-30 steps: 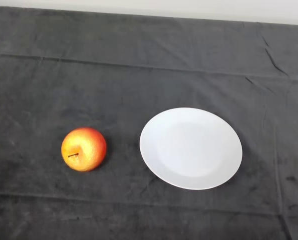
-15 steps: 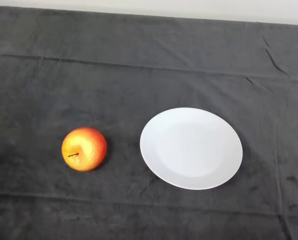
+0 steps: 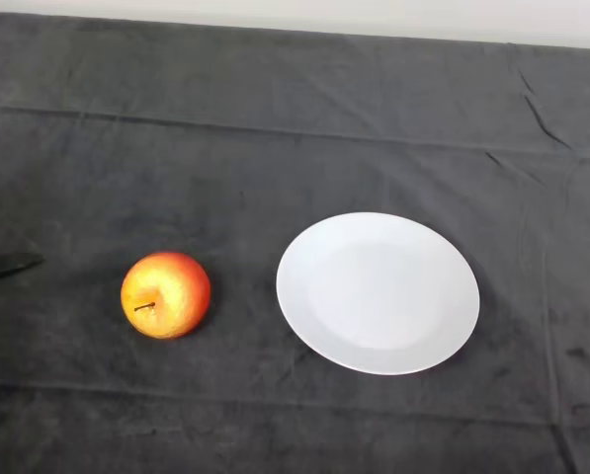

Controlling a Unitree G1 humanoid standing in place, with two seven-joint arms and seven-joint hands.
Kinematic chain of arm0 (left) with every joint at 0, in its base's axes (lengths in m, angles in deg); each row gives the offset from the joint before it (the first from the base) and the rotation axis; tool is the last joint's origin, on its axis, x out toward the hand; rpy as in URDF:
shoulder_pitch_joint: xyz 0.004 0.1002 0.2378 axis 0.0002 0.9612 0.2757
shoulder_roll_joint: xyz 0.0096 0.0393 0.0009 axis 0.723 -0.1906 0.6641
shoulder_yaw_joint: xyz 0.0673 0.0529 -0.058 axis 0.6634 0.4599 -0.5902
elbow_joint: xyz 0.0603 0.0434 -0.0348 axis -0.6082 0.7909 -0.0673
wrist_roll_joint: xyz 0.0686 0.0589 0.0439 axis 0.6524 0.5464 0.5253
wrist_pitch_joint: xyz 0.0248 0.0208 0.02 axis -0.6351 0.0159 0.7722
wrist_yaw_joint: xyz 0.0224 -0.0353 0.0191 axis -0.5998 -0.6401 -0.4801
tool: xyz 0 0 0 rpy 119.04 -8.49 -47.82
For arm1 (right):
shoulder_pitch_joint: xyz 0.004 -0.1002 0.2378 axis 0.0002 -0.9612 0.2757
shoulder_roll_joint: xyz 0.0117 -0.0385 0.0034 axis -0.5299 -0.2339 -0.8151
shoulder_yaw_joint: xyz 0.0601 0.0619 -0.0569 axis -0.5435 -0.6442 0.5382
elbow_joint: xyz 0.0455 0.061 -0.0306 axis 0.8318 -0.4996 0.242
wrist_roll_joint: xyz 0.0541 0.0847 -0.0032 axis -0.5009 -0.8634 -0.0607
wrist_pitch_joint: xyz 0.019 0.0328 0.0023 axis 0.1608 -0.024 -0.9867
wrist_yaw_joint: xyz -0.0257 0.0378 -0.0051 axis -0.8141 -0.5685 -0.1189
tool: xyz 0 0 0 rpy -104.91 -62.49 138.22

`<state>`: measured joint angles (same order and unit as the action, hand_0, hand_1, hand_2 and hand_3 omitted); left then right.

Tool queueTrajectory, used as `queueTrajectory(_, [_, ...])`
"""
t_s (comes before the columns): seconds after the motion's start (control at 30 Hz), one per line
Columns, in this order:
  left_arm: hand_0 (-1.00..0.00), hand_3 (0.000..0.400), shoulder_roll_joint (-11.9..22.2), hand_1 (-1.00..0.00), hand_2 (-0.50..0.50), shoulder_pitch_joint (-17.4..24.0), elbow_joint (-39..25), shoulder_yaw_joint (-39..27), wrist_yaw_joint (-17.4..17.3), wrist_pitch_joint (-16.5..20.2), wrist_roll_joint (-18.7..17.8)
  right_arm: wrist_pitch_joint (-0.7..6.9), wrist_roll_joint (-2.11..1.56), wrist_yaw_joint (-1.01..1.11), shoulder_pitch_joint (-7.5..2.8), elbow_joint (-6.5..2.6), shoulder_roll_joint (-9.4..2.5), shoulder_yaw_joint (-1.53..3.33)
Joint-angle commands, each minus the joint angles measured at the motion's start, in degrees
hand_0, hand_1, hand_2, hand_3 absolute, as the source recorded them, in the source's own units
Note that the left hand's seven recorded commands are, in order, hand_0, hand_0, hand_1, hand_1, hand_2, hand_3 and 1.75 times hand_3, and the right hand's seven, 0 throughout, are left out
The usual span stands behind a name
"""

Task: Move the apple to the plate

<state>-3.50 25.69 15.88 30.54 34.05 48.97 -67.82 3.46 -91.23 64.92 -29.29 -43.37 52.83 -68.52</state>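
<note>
I see the apple (image 3: 165,294) on the cloth (image 3: 275,148) left of the plate (image 3: 378,292), apart from it, while the hand (image 3: 8,266) barely shows at the left edge, its grip impossible to tell.

A dark grey cloth (image 3: 275,148) covered the table across nearly the whole view. Its nap looked soft and slightly mottled, with paler rubbed patches here and there. A long straight crease ran across the cloth from nine o'clock toward three o'clock in the upper part, and a second one ran the same way low down, near six o'clock. Short, sharp wrinkles gathered toward two o'clock, and a faint fold dropped from there toward four o'clock. Along the top edge, from eleven to one o'clock, a narrow strip of pale wall (image 3: 374,15) showed beyond the cloth's far edge. The light was even and soft, with only weak shadows.
</note>
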Motion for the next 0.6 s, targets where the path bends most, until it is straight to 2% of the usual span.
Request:
queueTrajectory(0.03, [0.00,0.000,-1.21,0.00,0.00,1.89,-2.84,1.71,-0.35,1.59,1.67,6.32,-1.35,0.13,-6.42,-4.33,-4.66,-0.44])
queueTrajectory(0.6, [0.00,0.000,-3.91,0.00,0.00,3.75,-14.78,8.88,-3.66,11.91,6.20,6.64,-1.73,0.14,-6.57,-3.84,-4.77,-0.04])
